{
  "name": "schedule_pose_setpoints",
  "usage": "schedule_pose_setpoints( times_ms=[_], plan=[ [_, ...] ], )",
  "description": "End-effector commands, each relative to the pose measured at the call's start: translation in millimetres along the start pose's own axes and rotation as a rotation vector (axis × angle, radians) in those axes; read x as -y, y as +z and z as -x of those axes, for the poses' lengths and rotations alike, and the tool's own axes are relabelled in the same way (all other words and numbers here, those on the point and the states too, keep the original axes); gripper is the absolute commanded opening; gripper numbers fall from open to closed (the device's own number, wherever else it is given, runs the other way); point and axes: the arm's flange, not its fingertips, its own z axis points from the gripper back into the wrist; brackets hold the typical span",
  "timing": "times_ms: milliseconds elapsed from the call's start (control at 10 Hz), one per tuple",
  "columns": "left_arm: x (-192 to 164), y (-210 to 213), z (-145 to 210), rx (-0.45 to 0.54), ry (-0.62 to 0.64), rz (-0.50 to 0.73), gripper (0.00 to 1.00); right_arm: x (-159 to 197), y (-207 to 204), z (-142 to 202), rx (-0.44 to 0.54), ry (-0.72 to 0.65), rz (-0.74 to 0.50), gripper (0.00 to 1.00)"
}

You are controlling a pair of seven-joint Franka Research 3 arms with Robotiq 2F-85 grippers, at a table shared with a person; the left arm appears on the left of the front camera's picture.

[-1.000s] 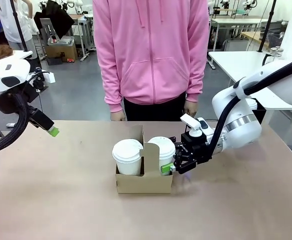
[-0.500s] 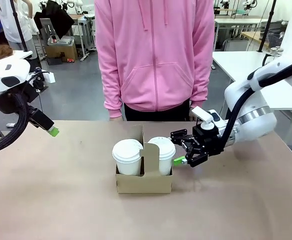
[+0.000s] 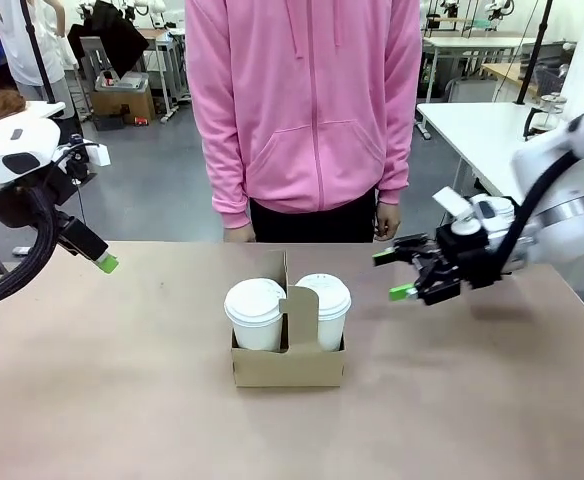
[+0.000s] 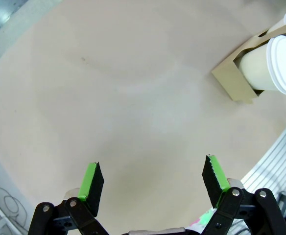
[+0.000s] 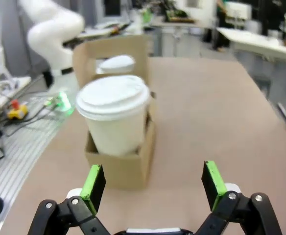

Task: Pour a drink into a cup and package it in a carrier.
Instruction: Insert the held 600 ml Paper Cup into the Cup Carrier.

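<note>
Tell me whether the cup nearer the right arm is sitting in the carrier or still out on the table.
In. The lidded cup stands upright in a carrier hole, beside the other cup.

A downward view over a bare tan table (image 4: 133, 98). Two black fingers with green pads (image 4: 90, 178) rose from the bottom edge at about seven and five o'clock; the left gripper (image 4: 153, 178) stood wide apart with nothing between its fingers. At two o'clock, near the picture's edge, a brown cardboard carrier (image 4: 233, 81) held a white paper cup (image 4: 263, 63) with a white lid, tilted sideways in the frame. A second lid's edge peeked out just behind.
</note>
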Motion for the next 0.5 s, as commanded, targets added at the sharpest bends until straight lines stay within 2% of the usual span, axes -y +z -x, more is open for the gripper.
schedule_pose_setpoints(
  times_ms=[0, 200, 400],
  plan=[
    [0, 1, 1, 0.004, -0.001, -0.006, 1.00, -21, 48, -27, -0.118, -0.150, 0.161, 1.00],
    [0, 1, 1, 0.004, -0.001, -0.006, 1.00, -44, 106, -49, -0.243, -0.298, 0.354, 1.00],
    [0, 1, 1, 0.004, -0.001, -0.006, 1.00, -61, 142, -56, -0.309, -0.377, 0.467, 1.00]
  ],
)
